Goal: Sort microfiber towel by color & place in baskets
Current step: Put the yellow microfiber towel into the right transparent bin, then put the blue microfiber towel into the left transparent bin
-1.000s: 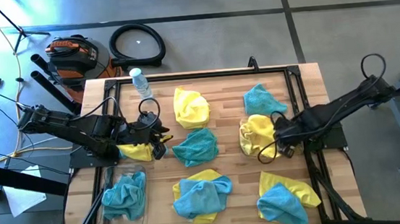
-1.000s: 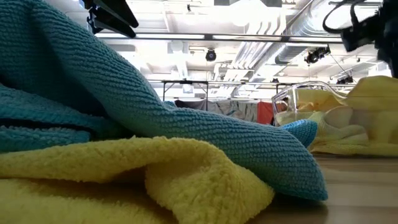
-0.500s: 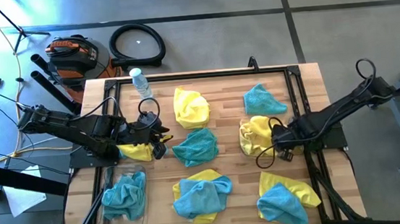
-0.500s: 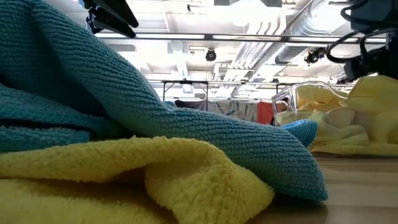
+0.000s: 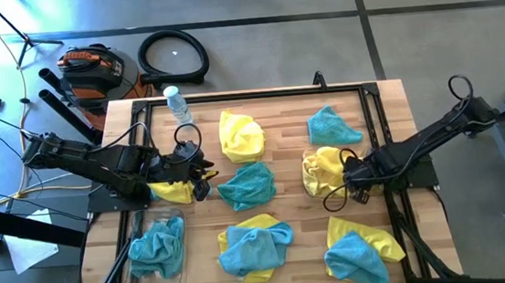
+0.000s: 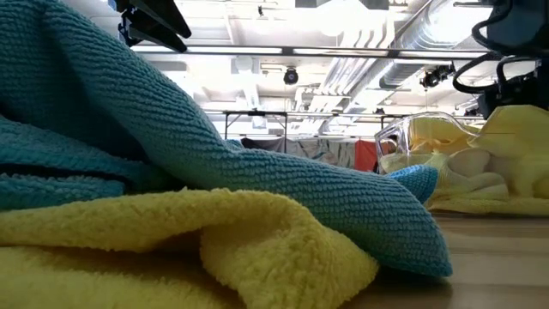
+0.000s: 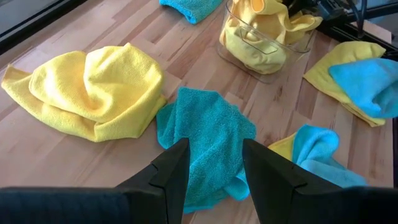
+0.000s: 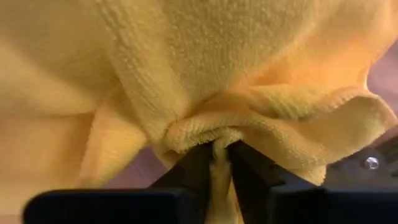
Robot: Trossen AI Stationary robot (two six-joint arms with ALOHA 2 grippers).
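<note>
The table (image 5: 267,99) is a light wood butcher-block top framed by black rails, standing on a grey concrete floor; a clear water bottle (image 5: 176,103) stands at its far left corner, and on the floor beyond lie a coiled black hose (image 5: 173,57) and an orange-and-black tool (image 5: 90,69). From table height the room behind shows a white ceiling with pipes and lamps. Since a second ago the right arm has pulled slightly back and down over the right basket, and its gripper (image 8: 219,155), which was clenched tight, has begun to ease, though the wrist view still shows a fold of yellow towel (image 8: 205,81) pinched between the fingers. That towel sits bunched in the clear basket (image 7: 264,43) at the middle right of the table, with other yellow cloth. The left arm has not moved: its gripper (image 7: 214,165) hangs with the jaws apart and nothing between them, above a crumpled teal towel (image 5: 247,185) near the table's centre. A second basket (image 5: 157,260) at the near left holds teal cloth. Loose towels are spread around: a yellow one (image 5: 240,135) in the far middle, a teal one (image 5: 332,125) at the far right, and teal-on-yellow heaps at the near middle (image 5: 255,247) and near right (image 5: 361,251). All are soft, fuzzy and rumpled.
</note>
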